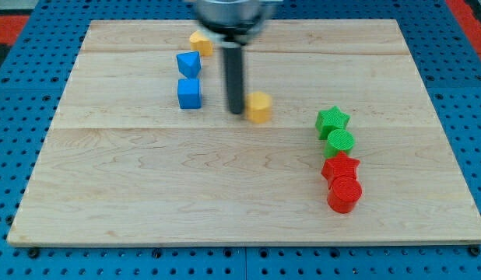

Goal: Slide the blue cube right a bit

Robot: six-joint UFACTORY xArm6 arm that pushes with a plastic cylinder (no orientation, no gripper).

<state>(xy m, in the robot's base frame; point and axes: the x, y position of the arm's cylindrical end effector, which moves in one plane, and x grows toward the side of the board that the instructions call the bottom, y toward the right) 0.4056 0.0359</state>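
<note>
The blue cube (189,93) sits on the wooden board (147,187) in the upper left part of the view. A second blue block (187,64), wedge-like, lies just above it. My tip (235,110) rests on the board to the right of the blue cube, a short gap apart, and right beside a yellow block (258,107) on the tip's right. The dark rod rises from the tip to the view's top.
Another yellow block (199,42) lies near the top, partly behind the arm. At the right stand a green star (332,121), a green cylinder (341,143), a red star (340,168) and a red cylinder (344,194) in a column.
</note>
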